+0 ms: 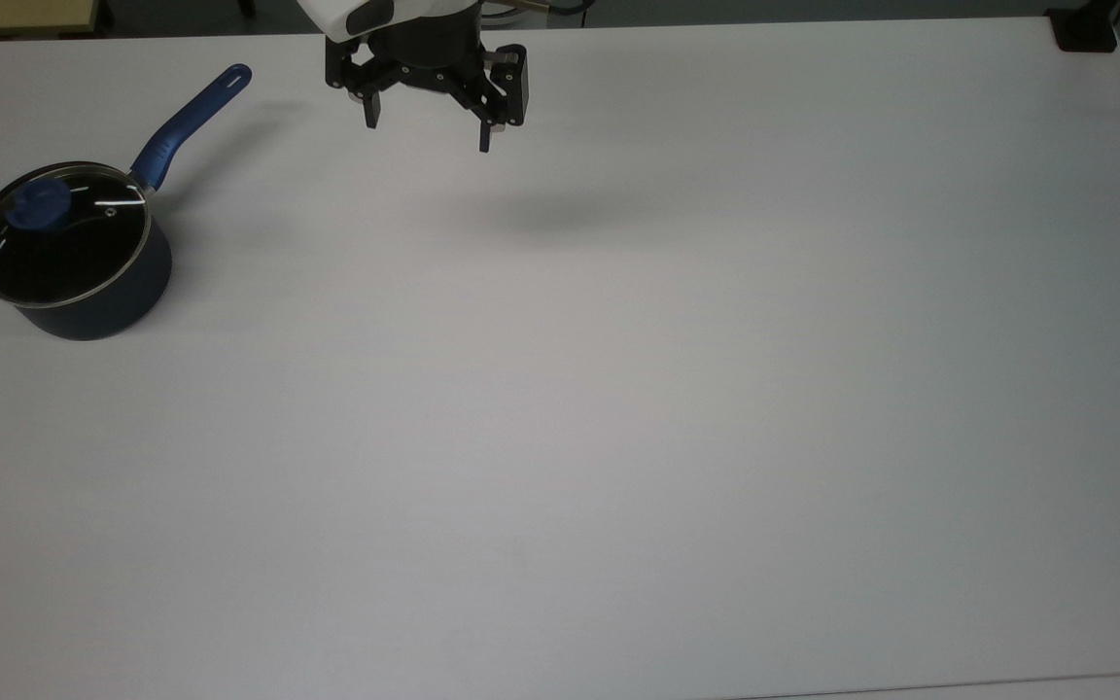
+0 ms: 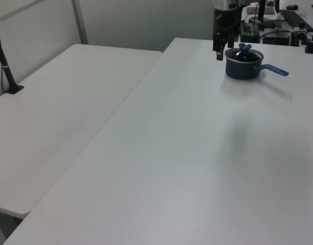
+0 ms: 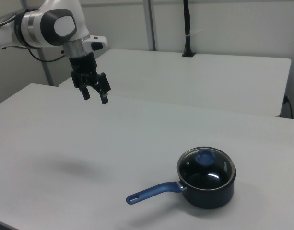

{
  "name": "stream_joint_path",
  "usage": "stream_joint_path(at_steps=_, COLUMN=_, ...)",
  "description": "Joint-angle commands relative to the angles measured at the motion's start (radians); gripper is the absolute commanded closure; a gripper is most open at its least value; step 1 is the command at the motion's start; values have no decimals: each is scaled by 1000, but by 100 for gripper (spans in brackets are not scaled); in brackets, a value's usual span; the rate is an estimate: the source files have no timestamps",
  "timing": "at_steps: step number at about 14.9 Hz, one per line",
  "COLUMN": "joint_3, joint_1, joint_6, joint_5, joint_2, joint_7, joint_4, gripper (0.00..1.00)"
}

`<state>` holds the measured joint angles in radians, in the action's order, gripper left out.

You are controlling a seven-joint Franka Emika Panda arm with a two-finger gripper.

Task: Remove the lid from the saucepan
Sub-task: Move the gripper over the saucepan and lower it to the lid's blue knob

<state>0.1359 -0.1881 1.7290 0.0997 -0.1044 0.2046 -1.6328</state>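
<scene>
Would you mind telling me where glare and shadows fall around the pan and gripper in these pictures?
Top view: white glints streak the lid, and the open gripper casts a soft shadow on the table below it. Right view: a faint gripper shadow lies on the table, and a bright spot sits on the glass. Left view: the saucepan handle throws a shadow.

Lid (image 3: 205, 163) on saucepan (image 3: 208, 190), handle toward the right view's left; open-fingered end effector (image 3: 95, 97) aloft, well apart.

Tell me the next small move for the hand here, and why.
Probably carry the open hand toward the top view's left until it hangs over the blue knob. The lid sits closed on the saucepan, and the hand hovers empty above bare table, well apart from it.
</scene>
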Motion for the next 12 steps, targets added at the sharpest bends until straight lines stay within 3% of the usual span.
stream_joint_path(at_steps=1, joint_3=8, joint_1=-10, joint_6=-2, joint_5=14, joint_2=26, joint_7=-1, joint_4=-25, gripper=0)
stream_joint_path(at_steps=9, joint_3=22, joint_1=15, joint_6=6, joint_5=15, joint_2=9, joint_7=-36, joint_4=-18, gripper=0)
stream_joint_path(at_steps=12, joint_3=24, joint_1=131, joint_6=17, joint_5=5, joint_2=8, joint_7=-189, joint_4=-6, gripper=0)
